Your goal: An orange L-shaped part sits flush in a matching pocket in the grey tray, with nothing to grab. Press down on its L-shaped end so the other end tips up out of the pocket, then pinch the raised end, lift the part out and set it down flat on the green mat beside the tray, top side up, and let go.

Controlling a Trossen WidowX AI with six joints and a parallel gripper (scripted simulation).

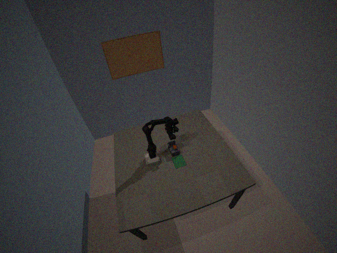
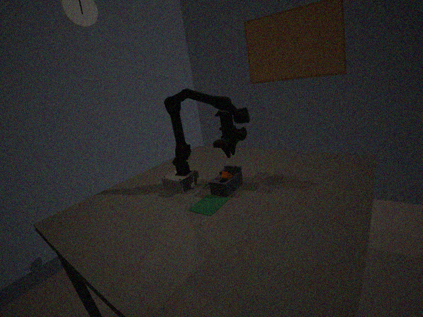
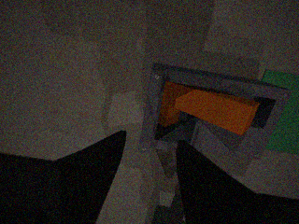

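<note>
The orange L-shaped part (image 1: 174,146) (image 2: 226,175) (image 3: 217,109) is in the grey tray (image 1: 176,153) (image 2: 232,185) (image 3: 149,105). In the wrist view its L-shaped end lies low at the left, while its long bar slants up toward the mat side. Dark pocket shows beyond the raised bar end. The green mat (image 1: 179,161) (image 2: 209,205) (image 3: 286,122) lies beside the tray and holds nothing. My gripper (image 1: 172,138) (image 2: 229,156) (image 3: 151,141) hangs above the tray's far end, clear of the part. Its fingers are part-way open with nothing between them.
The arm's pale base (image 1: 152,158) (image 2: 177,182) stands on the table left of the tray in the top and exterior views. The tray has raised walls around its pocket. The picture is dark and grainy.
</note>
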